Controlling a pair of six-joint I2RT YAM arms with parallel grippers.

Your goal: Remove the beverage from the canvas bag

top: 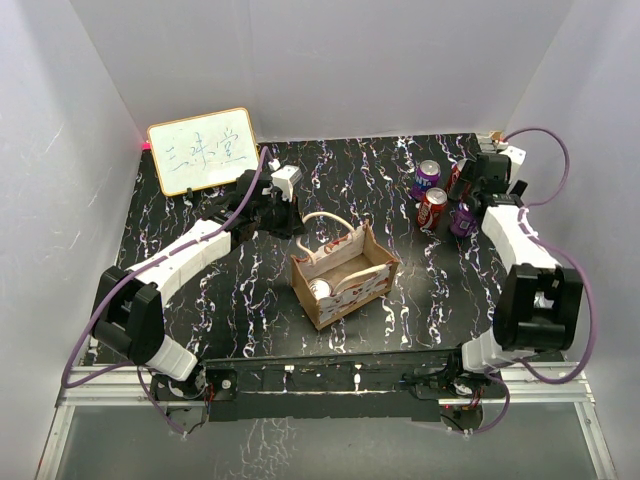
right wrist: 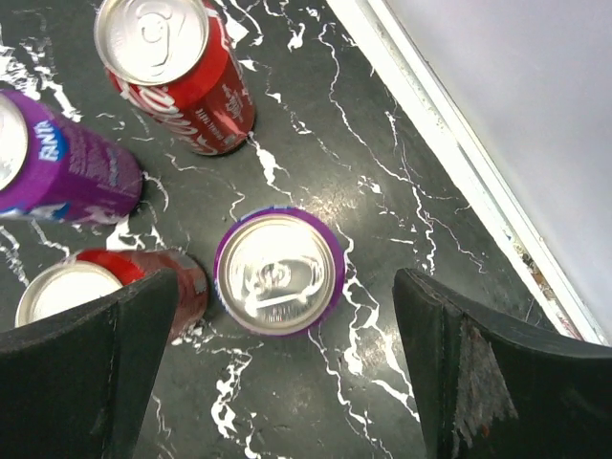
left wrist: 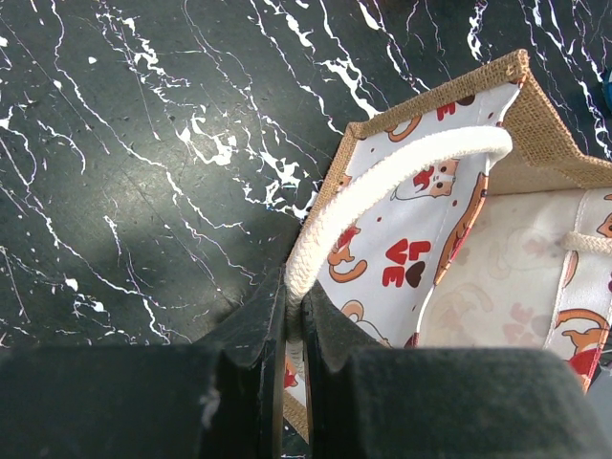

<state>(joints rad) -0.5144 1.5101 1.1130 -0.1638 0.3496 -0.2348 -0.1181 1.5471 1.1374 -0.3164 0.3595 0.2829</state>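
Note:
The canvas bag point(top: 343, 275) stands open mid-table, tan with a patterned side and white loop handles. One silver-topped can point(top: 320, 290) stands inside its near-left corner. My left gripper point(top: 285, 213) is shut on the far white handle point(left wrist: 382, 182), just left of the bag point(left wrist: 535, 124); the rope sits pinched in the left gripper point(left wrist: 295, 316). My right gripper point(top: 482, 185) is open at the far right. In the right wrist view the right gripper point(right wrist: 287, 325) hovers over a purple can point(right wrist: 279, 273) standing on the table, holding nothing.
Several cans stand at the far right: a purple one point(top: 427, 178), a red one point(top: 432, 208), another purple point(top: 462, 218). In the right wrist view a red can point(right wrist: 167, 57) and a purple Fanta can point(right wrist: 57, 172) stand nearby. A whiteboard point(top: 202, 150) leans at the back left. The right wall is close.

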